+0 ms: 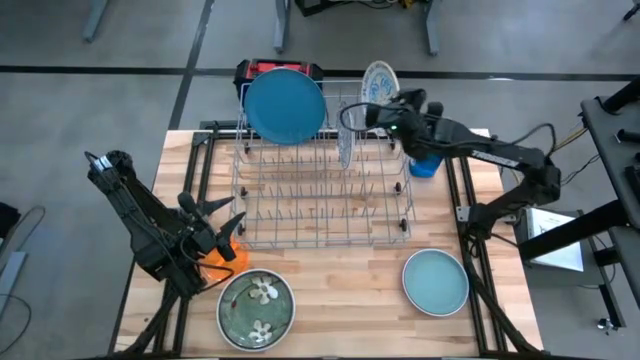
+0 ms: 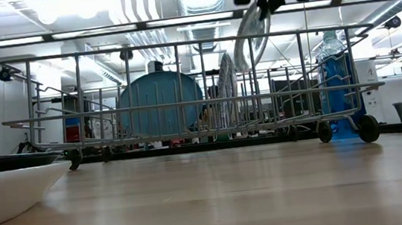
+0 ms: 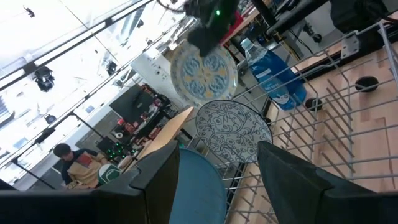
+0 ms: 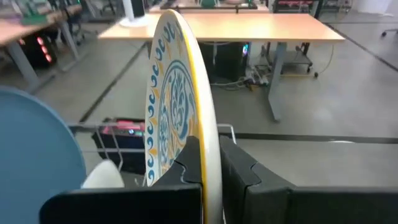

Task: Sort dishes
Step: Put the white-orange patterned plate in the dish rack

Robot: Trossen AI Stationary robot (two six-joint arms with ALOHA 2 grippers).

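In the high view, the left gripper (image 1: 215, 222) is at the lower left of the frame, over the wooden table (image 1: 340, 290), and its fingers are spread apart with nothing between them. Just below it a small orange plate (image 1: 222, 256) lies flat on the table, partly hidden by the arm. To the right of it, near the bottom edge, a green plate with white flowers (image 1: 256, 305) lies flat too.

In the centre of the frame stands the wire dish rack (image 1: 325, 200). A large blue plate (image 1: 285, 105) stands upright at the upper left of the rack. More to the right, a black-and-white patterned plate (image 1: 345, 140) also stands on its edge between the wires.

At the upper right of the rack, the right gripper (image 1: 378, 112) holds a white plate with a blue and yellow pattern (image 1: 380, 82). In the right wrist view its fingers (image 4: 186, 165) are pinching the rim of this plate (image 4: 177, 93), which stands upright on its edge. In the low view this plate (image 2: 249, 36) hangs with its lower part below the top rail of the rack (image 2: 185, 103).

Right of the rack, a blue bottle (image 1: 425, 165) stands just beside its corner. At the lower right of the frame, a pale teal plate (image 1: 436, 281) lies flat on the table, well apart from the rack.
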